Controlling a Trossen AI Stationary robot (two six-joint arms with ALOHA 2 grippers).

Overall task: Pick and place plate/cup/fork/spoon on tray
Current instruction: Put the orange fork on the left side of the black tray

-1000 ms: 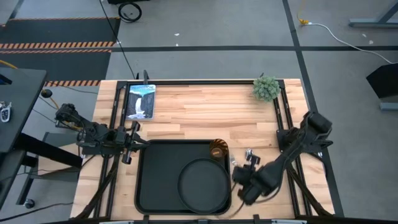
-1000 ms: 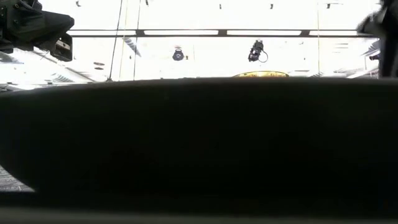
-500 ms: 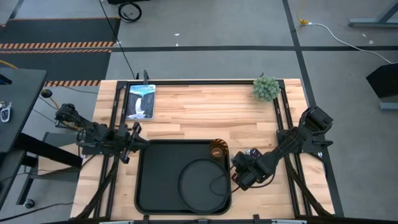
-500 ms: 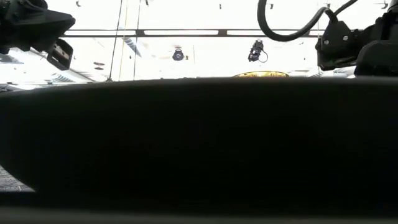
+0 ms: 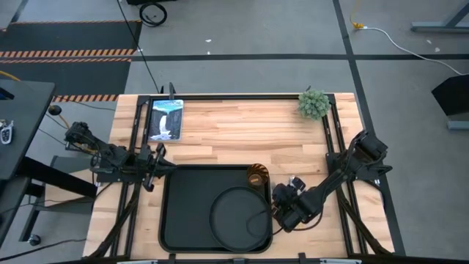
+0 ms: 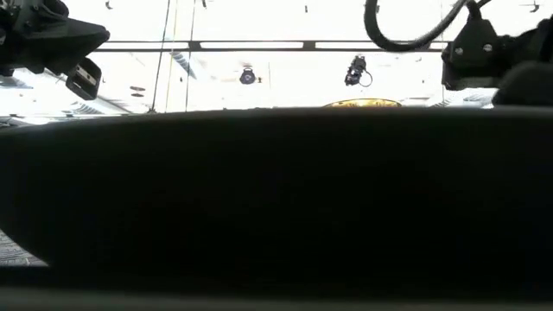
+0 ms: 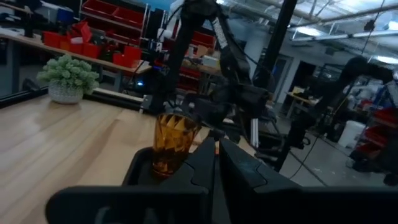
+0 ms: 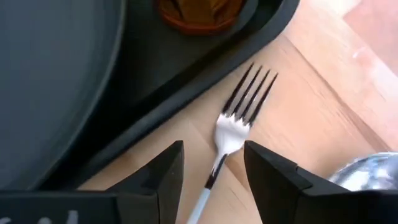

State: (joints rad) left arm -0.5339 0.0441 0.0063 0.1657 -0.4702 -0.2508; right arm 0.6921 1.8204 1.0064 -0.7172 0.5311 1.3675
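A light wooden worktop (image 5: 242,132) stands on a grey workshop floor, with a small potted plant (image 5: 314,103) at its far right corner. The tray (image 5: 183,213) lies at the near middle, and the plate (image 5: 238,213) already sits inside it toward its right side, with the cup (image 5: 256,176) in the tray's far right corner. The fork (image 8: 239,121) lies on the bare wood just beside the tray's right rim, its prongs pointing toward the rim; the spoon (image 8: 367,171) shows only as a shiny bowl near it. So plate and cup look done, and the step in hand appears to be picking the fork. The right end effector (image 8: 211,171) hovers over the fork's neck, fingers spread to either side of it and holding nothing. Next it likely needs to lower and close squarely on the slim handle. The left end effector (image 5: 155,172) waits at the tray's far left corner, fingers closed together and empty.
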